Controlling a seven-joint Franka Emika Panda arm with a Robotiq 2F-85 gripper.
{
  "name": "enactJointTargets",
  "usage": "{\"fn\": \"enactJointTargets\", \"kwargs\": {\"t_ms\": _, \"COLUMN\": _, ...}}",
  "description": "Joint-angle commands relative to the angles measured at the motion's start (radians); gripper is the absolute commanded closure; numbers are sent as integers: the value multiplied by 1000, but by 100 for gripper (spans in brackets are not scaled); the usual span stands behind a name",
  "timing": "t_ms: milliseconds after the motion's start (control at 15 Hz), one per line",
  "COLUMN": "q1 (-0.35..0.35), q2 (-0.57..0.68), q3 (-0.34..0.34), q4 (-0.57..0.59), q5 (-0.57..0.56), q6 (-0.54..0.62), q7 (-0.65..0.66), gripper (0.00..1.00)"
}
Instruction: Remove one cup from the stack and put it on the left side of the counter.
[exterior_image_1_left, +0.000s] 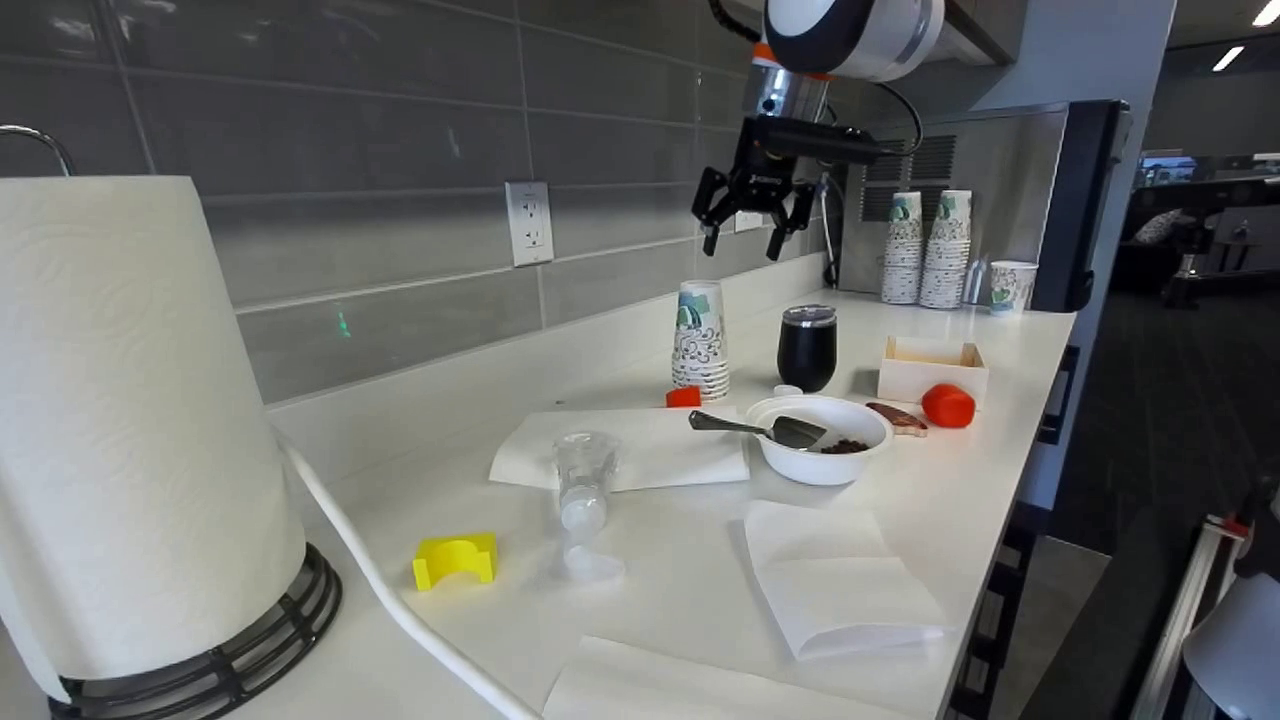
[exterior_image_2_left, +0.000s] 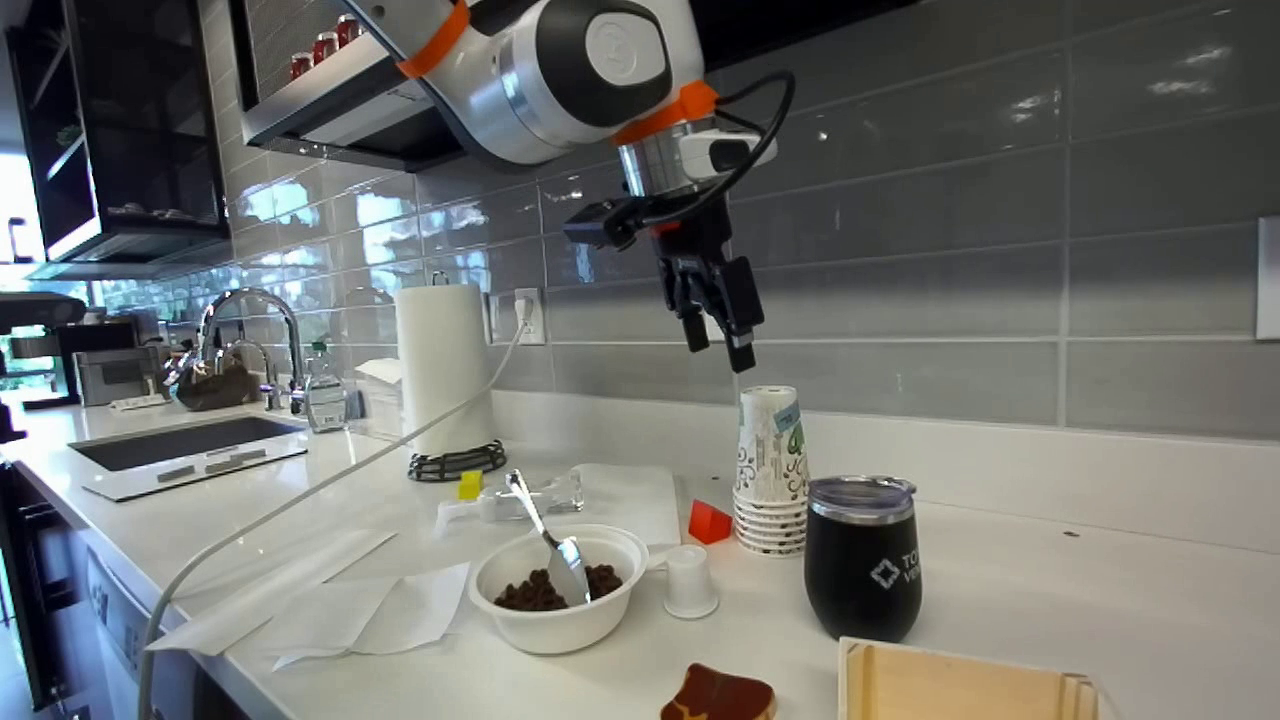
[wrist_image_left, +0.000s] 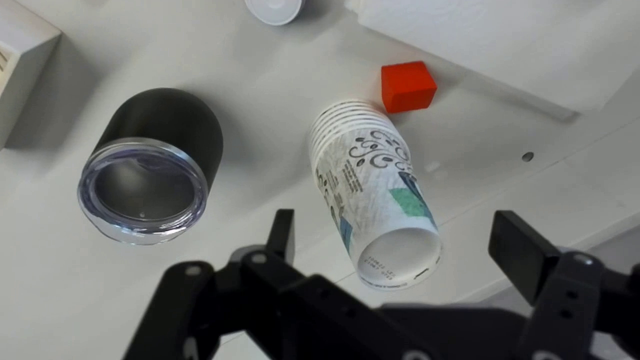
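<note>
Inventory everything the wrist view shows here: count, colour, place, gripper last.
Cup stack: 1, white with green print, centre, upside down
Tumbler: 1, black, left
Lid: 1, clear, on tumbler
Block: 1, red, beside stack
Small cup: 1, white, top edge, cut off
Paper sheet: 1, white, top right, cut off
Box: 1, white, upper left, cut off
Speck: 1, dark, right of stack
Counter: 1, off-white, beneath these
Backsplash: 1, off-white, lower right
Wall: 1, grey, lower right corner
Gripper: 1, black, bottom edge, open
Finger pads: 2, black, wide apart
</note>
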Motion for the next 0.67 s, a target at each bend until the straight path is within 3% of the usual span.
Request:
{"fn": "enactJointTargets", "kwargs": {"t_ms": 0, "q1": -23, "q2": 130, "q3": 12, "q4": 113, "q5": -98, "q6": 5, "q7": 151, "gripper": 0}}
{"fn": "enactJointTargets", "kwargs": {"t_ms": 600, "q1": 23, "q2": 299, "q3": -49, "q4": 269, "q5": -156, "q6": -66, "q7": 281, "gripper": 0}}
